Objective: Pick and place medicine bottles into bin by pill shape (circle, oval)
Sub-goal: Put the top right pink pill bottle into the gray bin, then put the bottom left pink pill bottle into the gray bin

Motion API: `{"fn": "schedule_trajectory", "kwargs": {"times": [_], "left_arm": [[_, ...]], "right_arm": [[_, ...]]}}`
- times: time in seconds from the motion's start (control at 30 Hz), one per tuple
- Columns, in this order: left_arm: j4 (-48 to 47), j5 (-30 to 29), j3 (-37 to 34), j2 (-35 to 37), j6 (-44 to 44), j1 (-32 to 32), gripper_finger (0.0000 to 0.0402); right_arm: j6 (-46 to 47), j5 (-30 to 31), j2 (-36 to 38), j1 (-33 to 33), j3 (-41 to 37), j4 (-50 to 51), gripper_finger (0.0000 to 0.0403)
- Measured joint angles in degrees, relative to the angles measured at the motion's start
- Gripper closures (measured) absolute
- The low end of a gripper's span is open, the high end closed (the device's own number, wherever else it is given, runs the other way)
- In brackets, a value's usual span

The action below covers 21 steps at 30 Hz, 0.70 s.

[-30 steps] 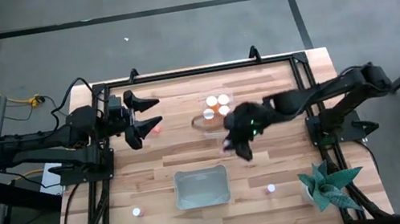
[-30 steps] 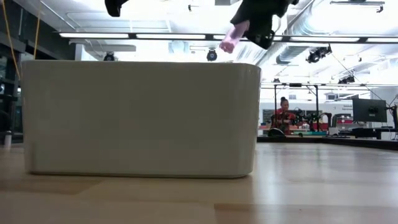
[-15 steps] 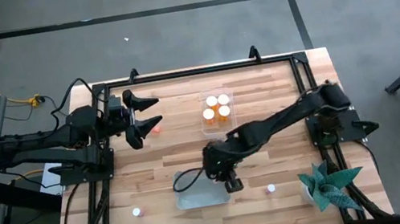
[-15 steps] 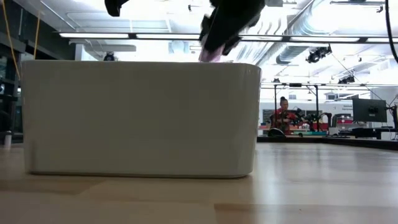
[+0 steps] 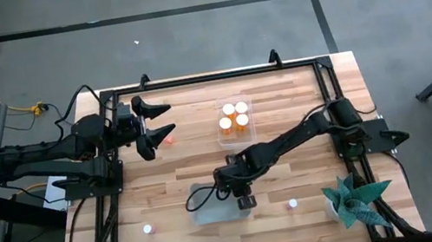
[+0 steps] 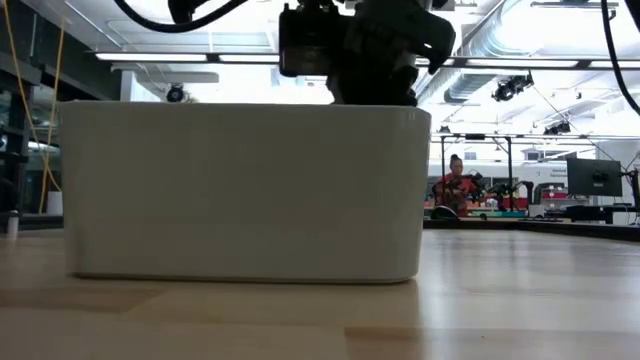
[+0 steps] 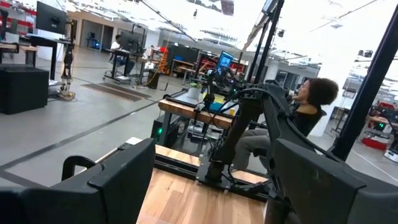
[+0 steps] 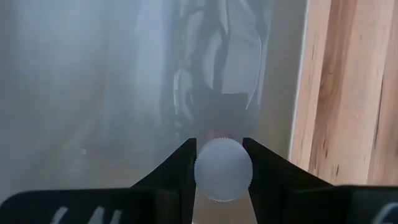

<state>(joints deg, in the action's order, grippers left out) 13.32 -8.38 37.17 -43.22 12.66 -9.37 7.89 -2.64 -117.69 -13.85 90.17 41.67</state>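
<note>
My right gripper [image 5: 243, 201] reaches down into the pale grey bin [image 5: 214, 212] near the table's front edge and is shut on a medicine bottle; only the bottle's round white cap [image 8: 223, 169] shows. In the low view the gripper [image 6: 372, 80] dips behind the bin's wall [image 6: 240, 190]. Several white-capped orange bottles stand in a clear tray [image 5: 233, 116] at the far middle. My left gripper [image 5: 165, 121] waits open and empty at the far left, also seen in its wrist view [image 7: 211, 186]. My right gripper pinches the bottle between its two fingers, one on each side of the white cap's rim [image 8: 198, 168]. The fingers point down into the bin from above. The cap faces up at the wrist camera and hides the bottle's body; whether the bottle touches the bin's floor I cannot tell.
Two small white round things stand near the front edge, one left of the bin [image 5: 148, 229] and one right of it [image 5: 292, 204]. A green plant [image 5: 354, 201] stands at the front right corner. A small orange thing [image 5: 168, 140] lies by my left gripper. People sit beyond the table.
My right gripper has carried the bottle from beside the clear tray toward the table's near edge and left, then down into the bin. In the low view the bin has shifted a little sideways.
</note>
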Motion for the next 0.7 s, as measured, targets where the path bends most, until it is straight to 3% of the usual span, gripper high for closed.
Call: {"fn": "schedule_trajectory", "kwargs": {"times": [0.23, 0.43, 0.57, 0.7], "left_arm": [[0.00, 0.00, 0.01, 0.02, 0.05, 0.00, 0.0087], [0.02, 0.02, 0.01, 0.00, -0.41, 0.00, 0.0087], [0.02, 0.02, 0.01, 0.00, -0.80, 0.00, 0.0087], [-0.04, -0.13, 0.01, 0.00, -0.87, 0.00, 0.0087]], "right_arm": [[1.08, -1.89, 0.02, 0.04, 0.00, 0.12, 0.0288], [0.56, -2.29, 0.14, -0.07, 0.53, 0.79, 0.0222], [-3.54, -2.07, 0.17, -0.04, 4.92, 5.45, 0.0183], [-8.96, 0.11, 0.51, -0.01, 12.32, 14.70, 0.0175]]}}
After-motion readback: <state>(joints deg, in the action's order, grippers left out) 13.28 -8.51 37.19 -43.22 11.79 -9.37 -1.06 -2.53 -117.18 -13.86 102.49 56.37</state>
